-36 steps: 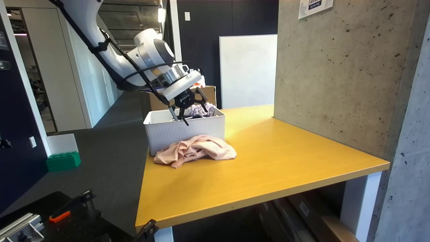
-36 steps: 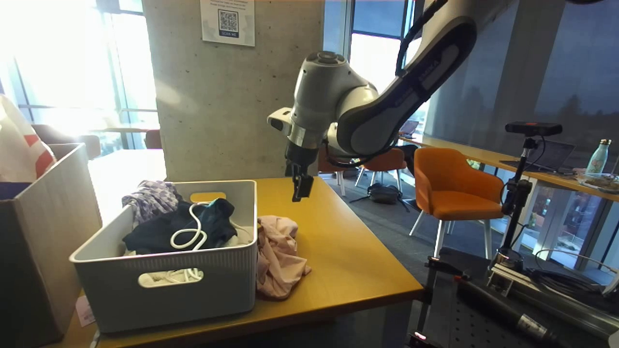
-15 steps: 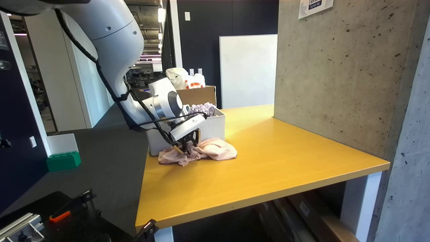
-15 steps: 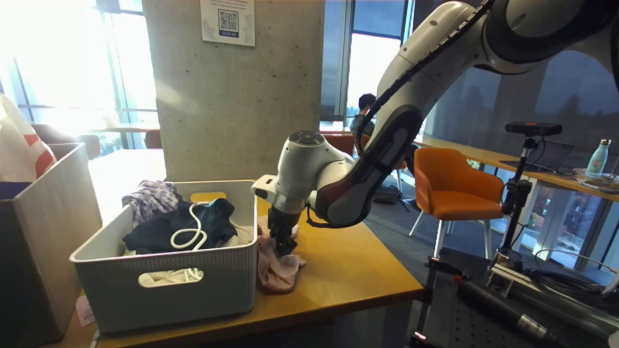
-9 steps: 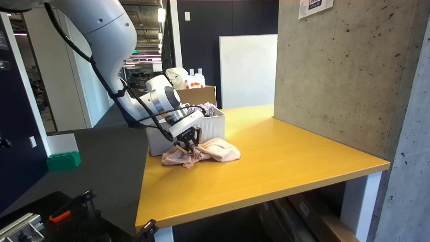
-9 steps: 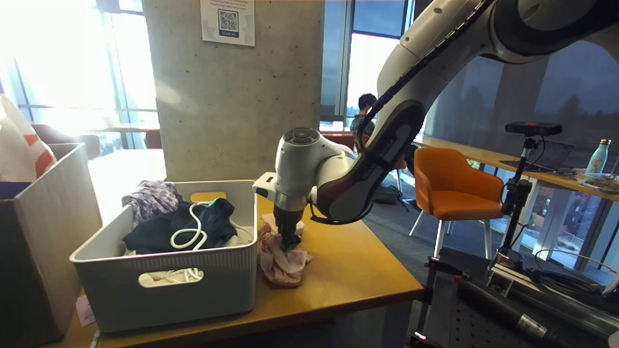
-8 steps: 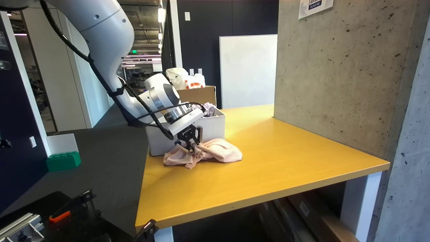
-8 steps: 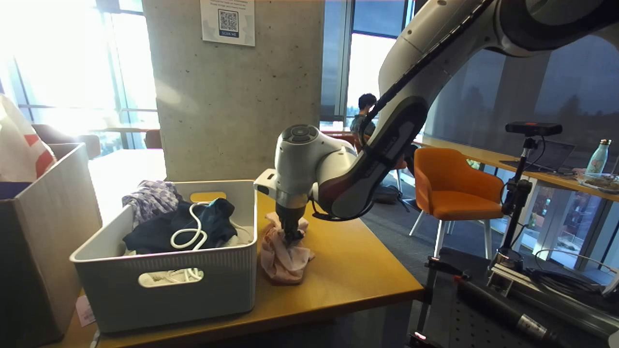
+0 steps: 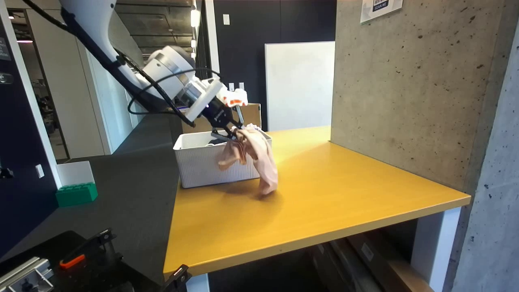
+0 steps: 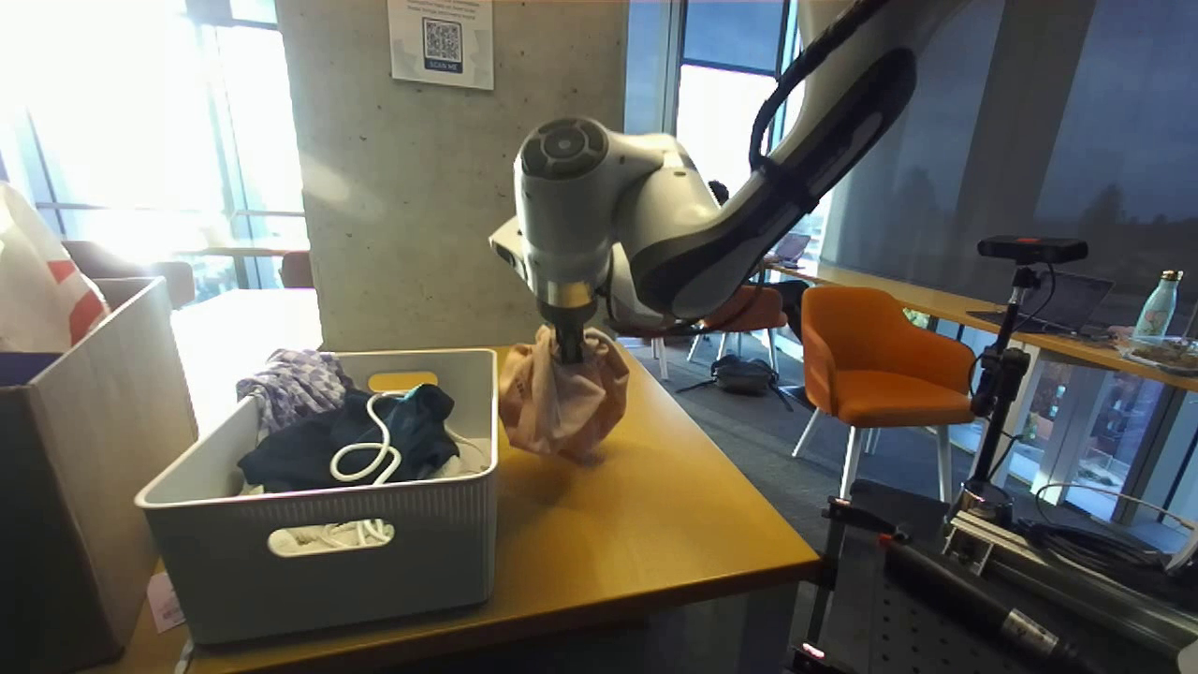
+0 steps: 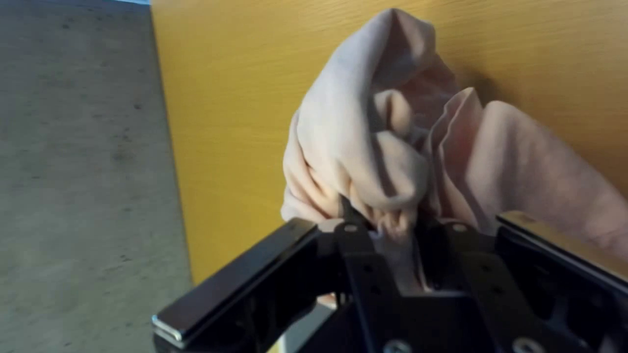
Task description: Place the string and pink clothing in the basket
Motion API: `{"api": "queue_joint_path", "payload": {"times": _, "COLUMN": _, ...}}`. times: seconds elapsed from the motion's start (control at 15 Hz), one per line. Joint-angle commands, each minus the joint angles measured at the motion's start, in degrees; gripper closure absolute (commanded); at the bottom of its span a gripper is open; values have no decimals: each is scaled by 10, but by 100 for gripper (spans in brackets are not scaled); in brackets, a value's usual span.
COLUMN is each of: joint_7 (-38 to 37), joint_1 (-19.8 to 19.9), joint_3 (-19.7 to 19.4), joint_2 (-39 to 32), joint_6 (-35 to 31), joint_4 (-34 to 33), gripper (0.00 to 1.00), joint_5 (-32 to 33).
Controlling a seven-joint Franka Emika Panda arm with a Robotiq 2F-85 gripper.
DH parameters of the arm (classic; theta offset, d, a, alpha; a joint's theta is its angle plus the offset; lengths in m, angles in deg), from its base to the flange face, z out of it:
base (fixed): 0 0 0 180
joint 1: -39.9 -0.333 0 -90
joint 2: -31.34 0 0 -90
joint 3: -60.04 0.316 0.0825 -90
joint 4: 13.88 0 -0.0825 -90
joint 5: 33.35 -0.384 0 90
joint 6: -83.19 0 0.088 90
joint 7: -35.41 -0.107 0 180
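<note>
- The gripper (image 11: 387, 223) is grasping the pink cloth (image 9: 264, 162) — its jaws are clenching a bunched fold, as the wrist view is showing.
- The cloth is hanging just beside the basket (image 10: 328, 594), outside its wall, sagging in creases over the table (image 10: 655, 529). Its lowest end is blurring, so I cannot tell whether it is touching the table.
- The string (image 10: 385, 433) is lying inside the basket — its white loop is resting on a navy cloth (image 10: 304, 449).
- A purple cloth (image 10: 295, 384) is lying bunched at a corner of the basket, covering part of the rim.
- A box (image 10: 98, 477) is standing next to the basket; a bag (image 10: 37, 271) is sticking up out of it.
- Behind the table, a pillar (image 10: 449, 215) is rising, bearing a sign (image 10: 442, 42).
- In an exterior view, a chair (image 10: 870, 384) is standing beyond the table.
</note>
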Motion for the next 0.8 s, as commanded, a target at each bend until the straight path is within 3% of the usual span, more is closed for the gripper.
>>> {"api": "queue_joint_path", "payload": {"times": 0.0, "joint_7": -84, "joint_1": -4, "joint_3": 37, "joint_2": 47, "joint_6": 73, "joint_4": -37, "gripper": 95, "joint_5": 99}}
{"api": "queue_joint_path", "payload": {"times": 0.13, "joint_7": -108, "joint_1": 5, "joint_3": 69, "joint_2": 44, "joint_6": 76, "joint_4": -76, "gripper": 95, "joint_5": 158}}
{"api": "queue_joint_path", "payload": {"times": 0.27, "joint_7": -101, "joint_1": 21, "joint_3": 103, "joint_2": 37, "joint_6": 24, "joint_4": -95, "gripper": 95, "joint_5": 195}}
{"api": "queue_joint_path", "payload": {"times": 0.53, "joint_7": -73, "joint_1": 50, "joint_3": 155, "joint_2": 18, "joint_6": -93, "joint_4": -88, "gripper": 95, "joint_5": 198}}
{"api": "queue_joint_path", "payload": {"times": 0.73, "joint_7": -42, "joint_1": 71, "joint_3": 159, "joint_2": -6, "joint_6": -206, "joint_4": -82, "gripper": 95, "joint_5": 176}}
